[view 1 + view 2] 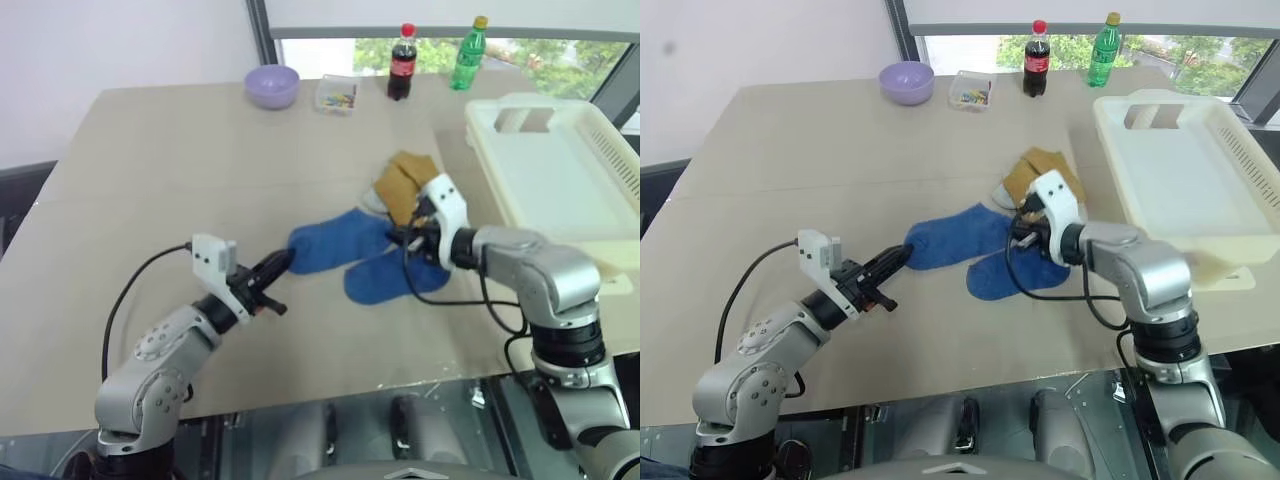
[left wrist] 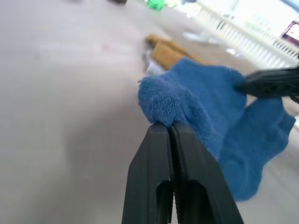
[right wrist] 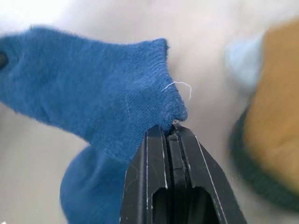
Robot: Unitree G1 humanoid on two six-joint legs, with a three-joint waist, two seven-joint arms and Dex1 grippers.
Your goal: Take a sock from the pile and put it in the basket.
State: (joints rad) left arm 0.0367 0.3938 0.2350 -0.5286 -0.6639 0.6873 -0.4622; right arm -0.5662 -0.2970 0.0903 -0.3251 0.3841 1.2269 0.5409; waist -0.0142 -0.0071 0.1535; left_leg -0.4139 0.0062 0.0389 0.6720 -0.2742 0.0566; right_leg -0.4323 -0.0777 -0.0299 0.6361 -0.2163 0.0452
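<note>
Both grippers have taken hold of 1 blue sock. The left gripper is clenched on the rounded end nearest it; in the left wrist view its 2 black fingers pinch a fold of the blue knit. The right gripper is clenched on the ribbed opening at the far end, and the right wrist view shows the fabric caught at its fingertips.

The sock hangs stretched between the 2 grippers, just above the table, with its long axis running across the robot's front, the ribbed opening to the robot's right and the closed end to its left. A second blue sock lies beneath it, at the near edge of the pile, where mustard-yellow socks remain.

Judged progress: the grasp is made and the sock looks partly lifted free of the pile. What remains is the carry to the basket, which stands well apart at the robot's right, and the release inside it. Nothing lies in the basket yet.
</note>
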